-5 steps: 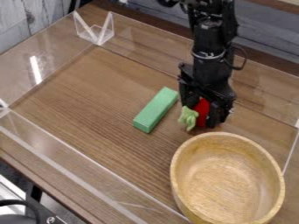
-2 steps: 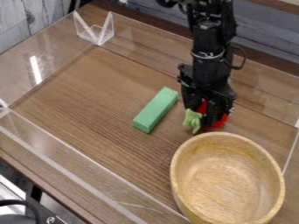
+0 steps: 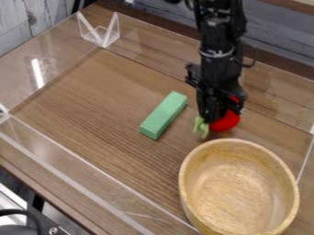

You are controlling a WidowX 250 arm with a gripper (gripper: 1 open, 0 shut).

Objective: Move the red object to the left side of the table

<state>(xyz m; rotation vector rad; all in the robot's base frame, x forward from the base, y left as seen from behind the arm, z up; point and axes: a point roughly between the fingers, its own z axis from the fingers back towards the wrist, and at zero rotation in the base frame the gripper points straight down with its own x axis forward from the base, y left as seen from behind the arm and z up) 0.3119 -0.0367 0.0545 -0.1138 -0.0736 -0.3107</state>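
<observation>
The worktop [image 3: 86, 101], brown wood grain edged by low clear acrylic walls, looks the same as a second ago. The round wooden bowl [image 3: 240, 191] sits at the near right corner, unmoved and with nothing in it. The black robot arm [image 3: 218, 41] comes down from the top edge, its tool pointing straight down, in much the same place as before. The green block [image 3: 163, 115] lies flat and slanted near the middle of the worktop, left of the arm, where it lay in the earlier frames.

The change is at the end effector [image 3: 218, 114]. A second ago its fingers stood spread on either side of the red object; now they are drawn in narrow and clenched on the red object [image 3: 222, 119], whose red body bulges out to the right of the fingers. The light green leafy cap [image 3: 200, 127] pokes out at the lower left, just beside the bowl's far rim. The red object is on the right half of the worktop, between the block and the bowl; whether it rests on the wood or has lifted clear cannot be told.
</observation>
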